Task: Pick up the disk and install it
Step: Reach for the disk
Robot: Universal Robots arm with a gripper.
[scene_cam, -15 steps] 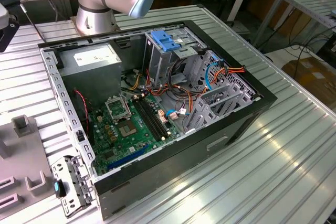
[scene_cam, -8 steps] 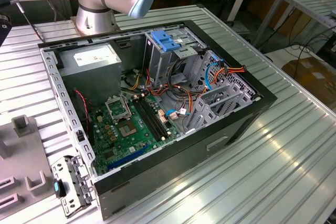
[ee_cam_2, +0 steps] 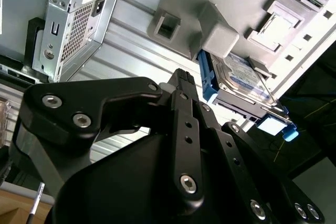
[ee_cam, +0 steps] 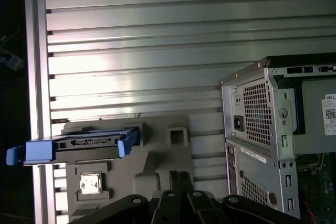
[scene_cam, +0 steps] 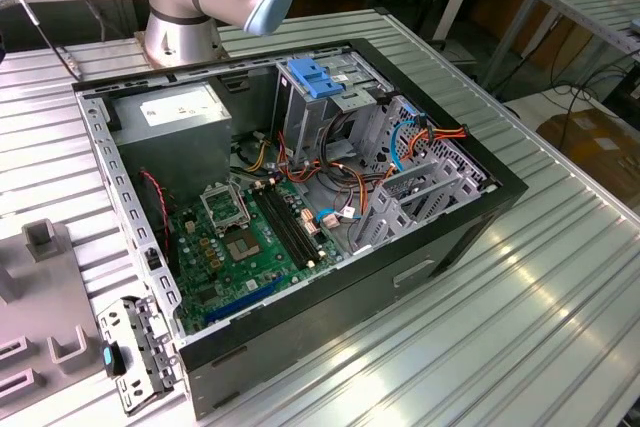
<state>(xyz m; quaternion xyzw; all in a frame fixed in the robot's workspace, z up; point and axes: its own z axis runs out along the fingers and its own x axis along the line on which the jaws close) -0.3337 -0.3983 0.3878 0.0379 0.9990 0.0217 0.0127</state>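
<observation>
Pick-up step, not yet begun: the disk [ee_cam: 79,148] sits in a slot of the grey holder [ee_cam: 157,153] on the table [ee_cam: 131,51], apparently on its edge. It is flat and rectangular, with a dark metal casing and glossy blue plastic rails. The holder is matte moulded plastic with blocky pockets. The gripper [ee_cam: 177,176] hangs over the holder, near the disk but apart from it, jaws closed together on nothing; its links are black with bright screw heads. Judgement: a grasp calls for jaws opened wider than the casing and squared onto its flat faces, clear of the rails. The table is ribbed, shiny aluminium. The computer case [scene_cam: 300,197] lies open on its side: perforated sheet steel, green board, loose cables, grey drive cages [scene_cam: 420,187] toward the exterior view's right.
</observation>
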